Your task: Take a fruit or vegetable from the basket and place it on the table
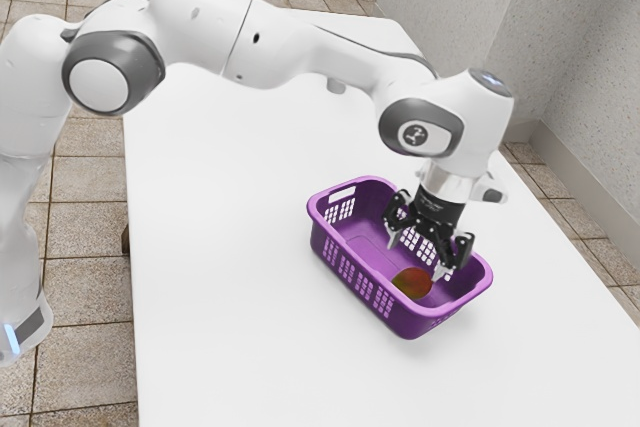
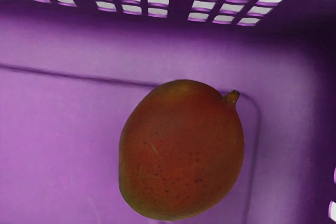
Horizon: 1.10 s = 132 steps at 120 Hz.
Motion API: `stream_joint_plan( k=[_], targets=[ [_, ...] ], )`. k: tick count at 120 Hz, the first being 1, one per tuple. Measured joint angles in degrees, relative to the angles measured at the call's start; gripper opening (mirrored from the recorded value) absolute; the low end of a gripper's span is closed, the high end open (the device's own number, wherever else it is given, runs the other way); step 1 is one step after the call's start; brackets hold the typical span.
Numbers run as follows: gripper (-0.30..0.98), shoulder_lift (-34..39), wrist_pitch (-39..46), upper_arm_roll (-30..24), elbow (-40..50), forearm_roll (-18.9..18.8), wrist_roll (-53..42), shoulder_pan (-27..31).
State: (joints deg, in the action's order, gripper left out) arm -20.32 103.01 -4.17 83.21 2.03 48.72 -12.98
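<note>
The black two-finger pincer [image 1: 415, 257] stands wide apart and empty above the red-green, oval mango [image 2: 181, 150], presumably spread to straddle its round sides. The mango lies near an end corner of the purple, perforated plastic basket [image 1: 410, 325], towards the smooth white tabletop's [image 1: 230, 197] long right-hand edge in the exterior view. Beyond are beige floor tiles [image 1: 85, 287] and a speckled grey wall [image 1: 590, 77].
</note>
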Motion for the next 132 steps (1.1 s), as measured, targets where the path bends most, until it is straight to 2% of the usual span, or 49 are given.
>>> stream_joint_plan(
  k=[81,132],
  targets=[
    [0.69,-4.02,6.83,-0.05,1.94,0.16,-4.5,1.18],
    [0.69,-3.85,9.97,-0.05,4.32,-0.17,-5.62,1.31]
  ],
)
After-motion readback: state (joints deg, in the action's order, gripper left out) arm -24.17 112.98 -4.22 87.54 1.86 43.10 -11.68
